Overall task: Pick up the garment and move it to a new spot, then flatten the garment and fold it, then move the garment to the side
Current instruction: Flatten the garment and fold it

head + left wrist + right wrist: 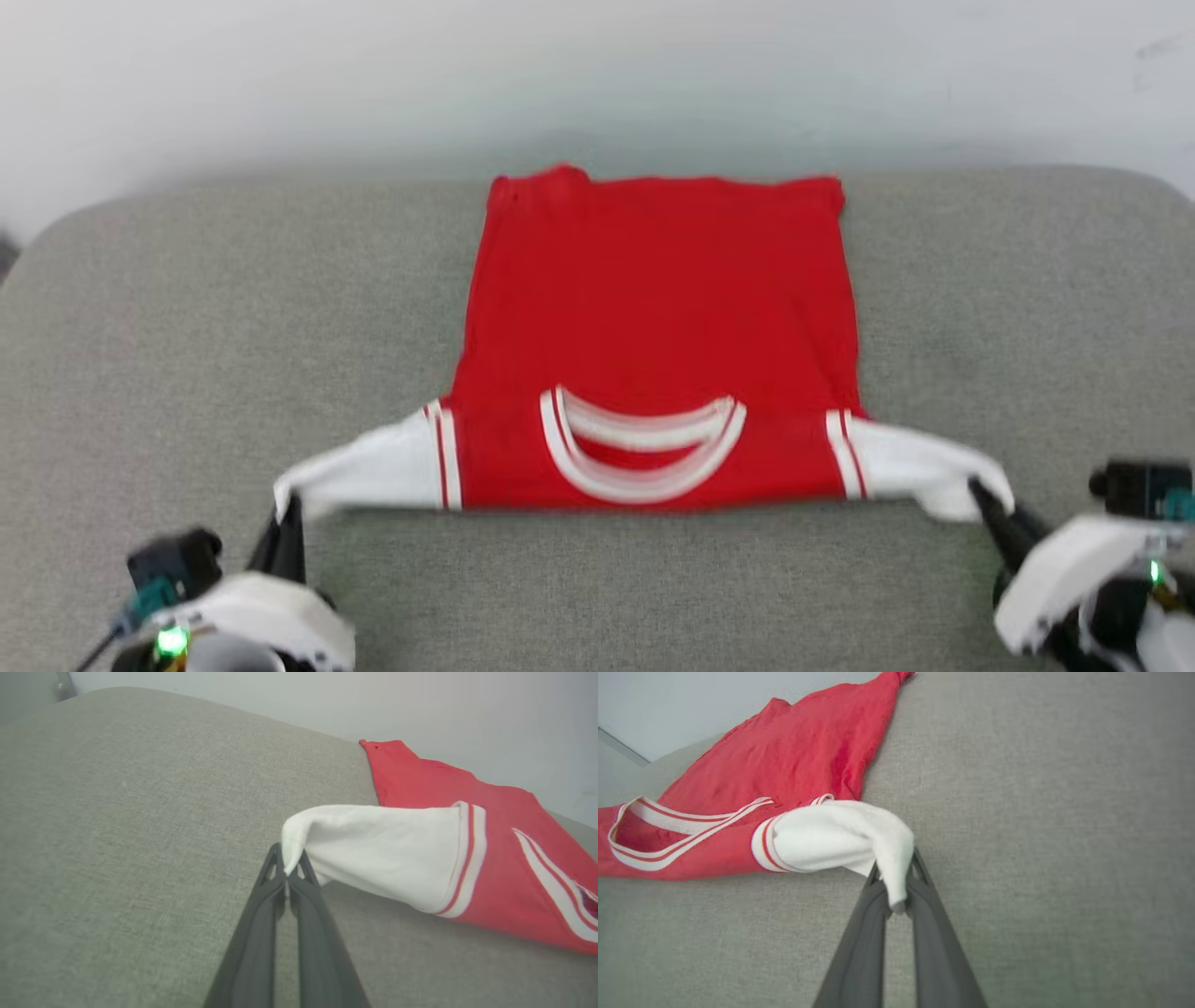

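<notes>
The left gripper [291,509] is near the pad's [187,327] near-left corner, its two dark fingers pressed together on the tip of the left sleeve [373,467]. In the left wrist view the gripper [289,868] pinches a small fold of white cloth at the sleeve's [383,854] end, and the sleeve rises a little off the grey pad [117,812], pulled out sideways from the body.

The shirt [653,308] lies flat in the middle of the pad, plain red side up. Its hem is along the far edge next to the pale wall [560,75], and its shoulders are toward the near edge. The striped collar [644,448] sits midway between the sleeves, the neck opening facing the near edge. Red and white trim bands mark where each white sleeve meets the red body.

The right sleeve [915,462] stretches out toward the pad's right edge. The right gripper [976,485] is clenched on its tip. In the right wrist view the white sleeve [831,842] end drapes over the closed fingertips of the gripper [896,877], with the red body [784,760] and collar [668,830] lying on the pad [1041,812] beyond.
</notes>
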{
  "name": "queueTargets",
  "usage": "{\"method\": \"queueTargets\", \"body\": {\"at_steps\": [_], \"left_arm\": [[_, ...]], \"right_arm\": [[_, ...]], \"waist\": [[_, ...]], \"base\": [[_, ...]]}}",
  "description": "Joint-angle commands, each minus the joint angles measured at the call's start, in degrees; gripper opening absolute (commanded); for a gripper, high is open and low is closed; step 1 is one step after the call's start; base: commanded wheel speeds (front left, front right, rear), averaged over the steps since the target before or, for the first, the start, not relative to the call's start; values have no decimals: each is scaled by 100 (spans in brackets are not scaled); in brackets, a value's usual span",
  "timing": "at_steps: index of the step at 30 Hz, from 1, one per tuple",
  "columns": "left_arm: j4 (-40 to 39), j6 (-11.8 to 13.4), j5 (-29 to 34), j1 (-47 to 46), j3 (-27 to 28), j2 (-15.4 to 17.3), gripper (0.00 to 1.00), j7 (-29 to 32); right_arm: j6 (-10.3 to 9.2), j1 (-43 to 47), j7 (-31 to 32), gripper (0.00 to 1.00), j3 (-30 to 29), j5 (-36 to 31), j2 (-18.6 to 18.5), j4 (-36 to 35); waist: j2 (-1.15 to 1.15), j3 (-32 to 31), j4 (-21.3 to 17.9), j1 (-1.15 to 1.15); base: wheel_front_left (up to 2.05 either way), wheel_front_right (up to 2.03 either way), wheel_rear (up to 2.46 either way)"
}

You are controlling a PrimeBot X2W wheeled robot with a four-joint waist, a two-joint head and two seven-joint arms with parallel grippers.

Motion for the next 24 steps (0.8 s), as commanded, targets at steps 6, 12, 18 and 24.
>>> {"method": "queueTargets", "body": {"at_steps": [6, 12, 18, 24], "left_arm": [[-1296, 578, 4, 1340, -96, 94, 0, 582], [-1825, 829, 50, 1780, -118, 114, 0, 707], [-2315, 905, 216, 1717, -219, 127, 0, 629], [-2729, 902, 308, 1447, -350, 58, 0, 622]], "right_arm": [[-4, 1684, 679, 0, -984, -728, 591, -1085], [-5, 2603, 1386, 100, -1670, -1428, 1236, -1907], [-3, 2409, 1305, 100, -2069, -1627, 1590, -2676], [-3, 1190, 1192, 100, -2473, -1484, 1429, -2345]], "waist": [[0, -306, 67, 2], [0, -364, 150, 2], [0, -282, 285, 2], [0, 38, 510, 2]], "base": [[0, 0, 0], [0, 0, 0], [0, 0, 0], [0, 0, 0]]}}
